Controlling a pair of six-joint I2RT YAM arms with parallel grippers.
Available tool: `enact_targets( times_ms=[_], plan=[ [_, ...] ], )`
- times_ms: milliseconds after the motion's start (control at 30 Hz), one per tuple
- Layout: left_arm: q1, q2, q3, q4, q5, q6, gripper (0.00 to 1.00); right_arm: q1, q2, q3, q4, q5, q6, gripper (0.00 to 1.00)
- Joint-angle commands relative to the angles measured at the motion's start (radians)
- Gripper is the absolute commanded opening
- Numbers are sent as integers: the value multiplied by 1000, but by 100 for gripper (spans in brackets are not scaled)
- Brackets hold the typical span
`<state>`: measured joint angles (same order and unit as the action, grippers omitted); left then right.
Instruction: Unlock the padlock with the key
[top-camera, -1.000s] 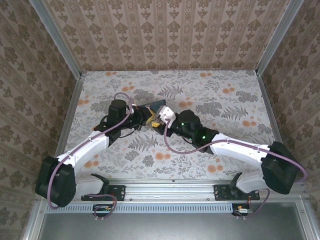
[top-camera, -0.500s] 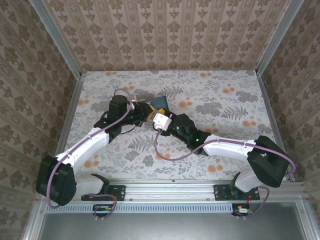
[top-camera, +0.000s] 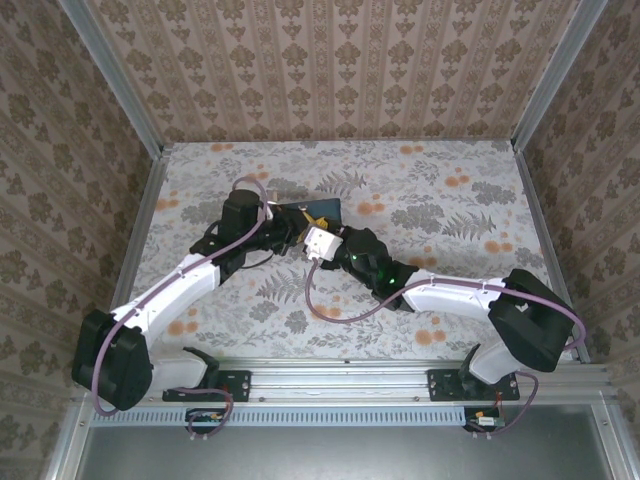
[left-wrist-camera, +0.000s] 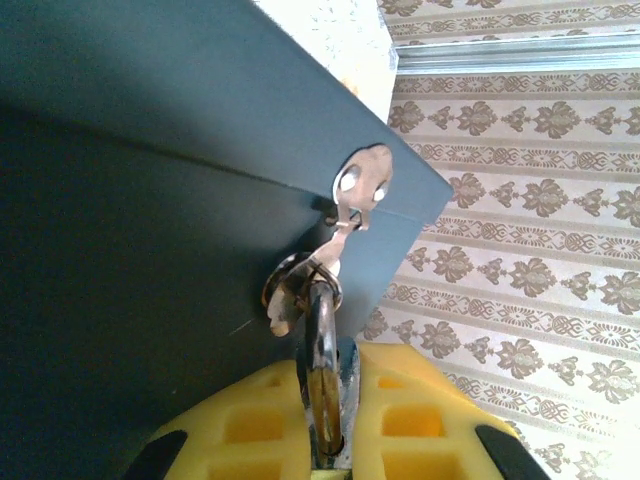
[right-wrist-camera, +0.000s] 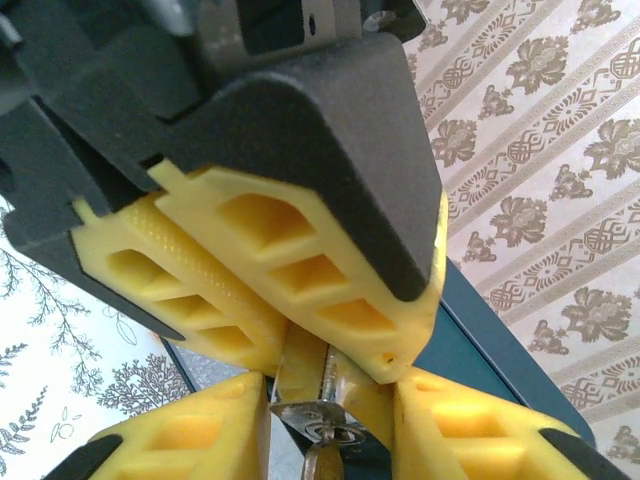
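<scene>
The brass padlock (left-wrist-camera: 325, 400) stands edge-on, and my left gripper (left-wrist-camera: 325, 445) is shut on it. Its shackle rises to the silvery hasp (left-wrist-camera: 362, 185) of the blue tin (left-wrist-camera: 150, 250). In the right wrist view the same padlock (right-wrist-camera: 308, 365) sits under the left arm's yellow fingers (right-wrist-camera: 250, 260). The key (right-wrist-camera: 325, 463) is stuck in its keyhole plate. My right gripper (right-wrist-camera: 330, 415) has a finger on either side of the key; the key's head runs out of the frame, so any grip is hidden. From above, the left gripper (top-camera: 296, 232) and right gripper (top-camera: 318, 241) meet beside the tin (top-camera: 323, 210).
The tin rests on the floral table (top-camera: 450, 200) near the middle. Patterned walls (top-camera: 330, 70) close in the back and both sides. A metal rail (top-camera: 340, 372) runs along the near edge between the arm bases.
My right gripper has turned, up against the left gripper at the tin. The left gripper has shifted slightly, and the tin has turned a little.
</scene>
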<state>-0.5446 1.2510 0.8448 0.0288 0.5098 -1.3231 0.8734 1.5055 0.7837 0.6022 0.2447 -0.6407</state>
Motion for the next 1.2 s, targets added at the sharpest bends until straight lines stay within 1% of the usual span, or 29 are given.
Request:
enact_targets(
  times_ms=[0, 100, 133, 167, 267, 300, 367, 400, 467, 533, 667, 800, 833, 900, 1000, 1033, 1100, 1167],
  plan=[
    [-19, -24, 37, 56, 65, 17, 0, 1, -3, 27, -5, 4, 5, 31],
    [-6, -37, 31, 27, 51, 30, 15, 1, -15, 25, -39, -1, 22, 27],
    [-2, -43, 34, 1, 43, 44, 19, -3, -23, 18, -48, -6, 36, 25],
    [1, -48, 34, -13, 37, 53, 19, -8, -28, 12, -54, -13, 49, 22],
    [13, -64, 24, -30, 32, 57, 20, -31, -46, -11, -74, -39, 99, 21],
    [17, -66, 20, -34, 36, 58, 22, -39, -52, -15, -81, -54, 117, 21],
    [24, -72, 13, -43, 39, 60, 31, -54, -61, -14, -112, -78, 141, 19],
    [27, -77, 10, -55, 37, 63, 32, -59, -64, -14, -124, -89, 150, 19],
    [36, -88, 5, -75, 32, 70, 33, -73, -66, -12, -150, -108, 166, 18],
    [44, -97, 6, -112, 28, 87, 36, -91, -68, -11, -178, -140, 198, 17],
    [65, -124, 5, -186, 12, 135, 37, -129, -70, -20, -194, -173, 279, 17],
    [83, -125, 48, -326, -49, 282, 39, -175, -80, 2, -252, -220, 401, 17],
    [118, -111, 60, -345, -62, 333, 39, -184, -83, 21, -288, -238, 426, 18],
    [129, -70, 83, -385, -90, 423, 40, -198, -85, 51, -341, -251, 471, 18],
    [131, -2, 129, -414, -147, 549, 43, -223, -79, 92, -423, -294, 527, 18],
    [132, 23, 145, -410, -152, 586, 45, -238, -76, 95, -433, -330, 546, 18],
    [132, 80, 182, -411, -163, 645, 48, -268, -68, 91, -421, -381, 592, 18],
    [132, 139, 222, -416, -167, 702, 53, -302, -64, 81, -392, -442, 628, 18]
  ],
)
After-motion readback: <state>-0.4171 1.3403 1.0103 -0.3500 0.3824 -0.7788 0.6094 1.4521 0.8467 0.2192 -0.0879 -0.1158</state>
